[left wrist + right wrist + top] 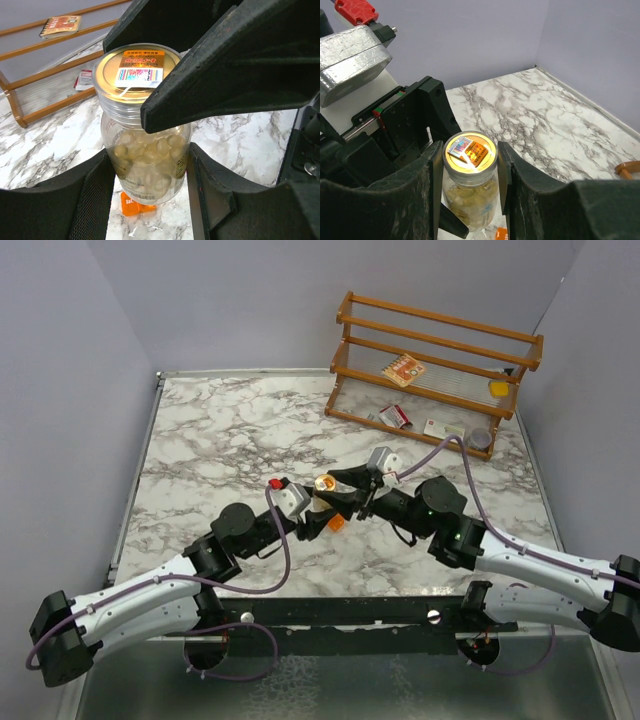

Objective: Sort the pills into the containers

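Left gripper (150, 177), jaws about half apart, is clamped on the belly of the jar (145, 150), a finger on each side. Right gripper (469, 167) comes in from 3 o'clock and pinches the lid (470, 150), also part-open around it. Looks like an uncapping step.

To do it well, I'd say:
- Left keeps the body firm and upright, because the tan pills (150, 155) fill it high and a tilt could spill them.
- Right turns about the jar's own axis, with no sideways pull.
- Once the lid is free, lift straight up.
- Watch for slip, as clear plastic tends to be slick under hard pads.

In the top view the jar (323, 483) sits mid-table between the two wrists. The orange box (337, 524) lies on the marble just beside it at 5 o'clock, apart from both grippers.
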Tool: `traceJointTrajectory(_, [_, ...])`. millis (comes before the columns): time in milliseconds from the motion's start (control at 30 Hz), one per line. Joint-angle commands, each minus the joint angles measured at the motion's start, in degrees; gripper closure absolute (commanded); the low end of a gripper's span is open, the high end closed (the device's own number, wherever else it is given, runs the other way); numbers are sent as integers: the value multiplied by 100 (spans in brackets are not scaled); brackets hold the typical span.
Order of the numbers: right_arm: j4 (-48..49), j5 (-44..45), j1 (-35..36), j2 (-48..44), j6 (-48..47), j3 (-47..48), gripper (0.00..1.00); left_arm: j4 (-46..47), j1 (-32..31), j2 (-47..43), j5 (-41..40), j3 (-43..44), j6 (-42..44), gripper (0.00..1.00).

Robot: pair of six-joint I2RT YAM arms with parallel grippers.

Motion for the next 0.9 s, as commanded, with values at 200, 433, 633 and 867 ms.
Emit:
traceJointTrajectory(200, [-1372, 1176, -10, 686, -294, 54, 99, 1562, -138, 89, -22, 596, 588, 100])
traceJointTrajectory(433, [-1416, 1855, 69, 1001, -221, 238, 99, 1836, -138, 276, -384, 515, 742, 100])
traceJointTrajectory(633, [-1327, 2085, 102, 1058, -188, 310, 99, 1888, -153, 364, -437, 517, 715, 100])
traceJointTrajectory(867, [-1221, 2027, 107, 920, -102, 197, 99, 1917, -159, 207, -555, 445, 700, 100])
